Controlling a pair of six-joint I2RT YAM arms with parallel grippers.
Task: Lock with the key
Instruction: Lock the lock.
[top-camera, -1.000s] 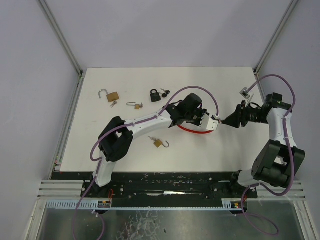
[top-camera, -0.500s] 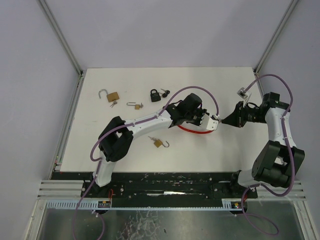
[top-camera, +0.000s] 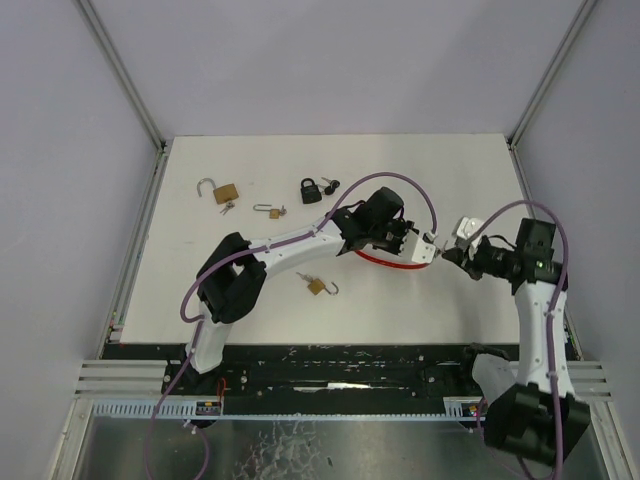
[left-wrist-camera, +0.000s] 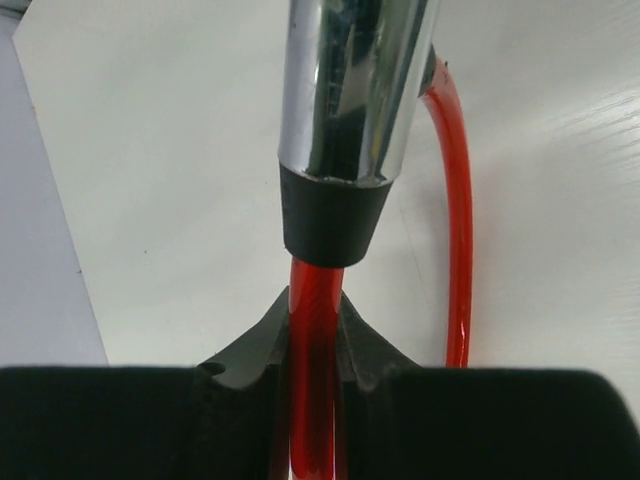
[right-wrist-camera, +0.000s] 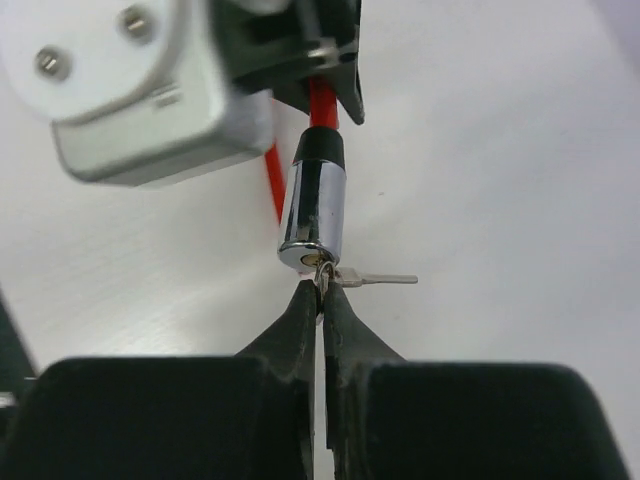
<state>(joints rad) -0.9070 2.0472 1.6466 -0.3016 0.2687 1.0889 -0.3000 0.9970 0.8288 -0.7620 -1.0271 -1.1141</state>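
Mid-frame, the right gripper (right-wrist-camera: 320, 293) pinches the key (right-wrist-camera: 323, 270) in the chrome cylinder (right-wrist-camera: 312, 210); the left gripper (left-wrist-camera: 315, 325) clamps the red cable (left-wrist-camera: 458, 250).

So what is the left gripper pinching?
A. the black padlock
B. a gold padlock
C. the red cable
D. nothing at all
C: in the left wrist view the left gripper is closed on the red cable, right next to the shiny lock cylinder.
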